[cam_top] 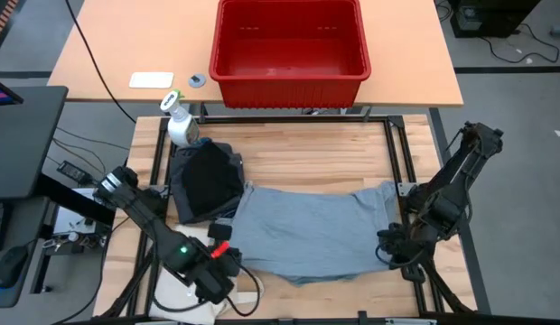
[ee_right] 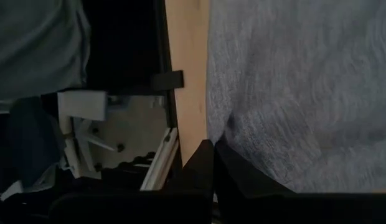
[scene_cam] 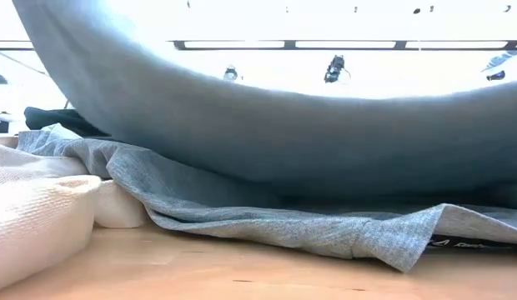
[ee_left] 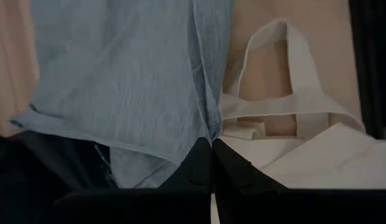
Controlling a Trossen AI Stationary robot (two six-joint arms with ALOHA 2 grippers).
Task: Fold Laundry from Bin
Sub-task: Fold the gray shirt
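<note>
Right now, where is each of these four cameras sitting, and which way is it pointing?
High view: above the table, looking straight down; shows both arms, the grey garment spread between them, and the red bin.
Low view: at table-top height, looking level; the grey garment fills it, cream tote bag beside; no arm shows.
Left wrist view: on the left arm; the left gripper, shut on the garment's edge.
Right wrist view: on the right arm; the right gripper, shut on the garment.
All four share the garment.

Even overhead light; blown-out glare behind the low view's blurred grey garment (scene_cam: 267, 125); dim wrist views.
</note>
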